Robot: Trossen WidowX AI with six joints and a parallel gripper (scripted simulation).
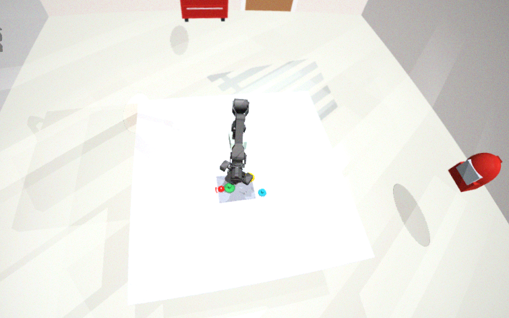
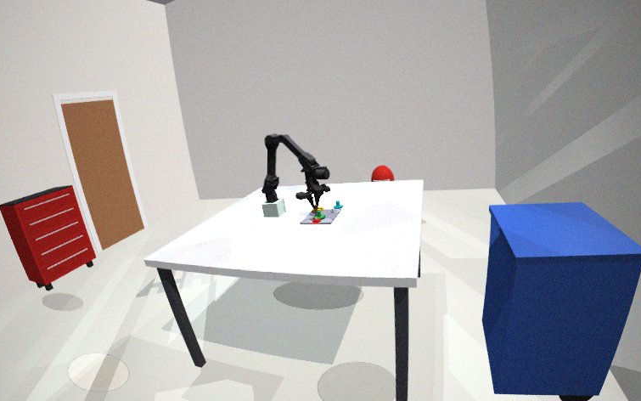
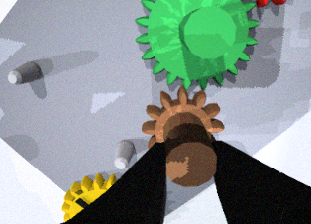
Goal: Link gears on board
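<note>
My top view looks steeply down from high over the white table [image 1: 248, 236] [image 2: 288, 249], the arm [image 1: 239, 130] [image 2: 271, 166] reaching from twelve o'clock toward the centre. My exterior view stands farther off at table side, facing slightly down, the blue cabinet [image 2: 561, 319] at four o'clock; my wrist view looks down close up, sharing the grey board [image 1: 232, 198] [image 2: 306, 220] [image 3: 64, 114] with both.
</note>
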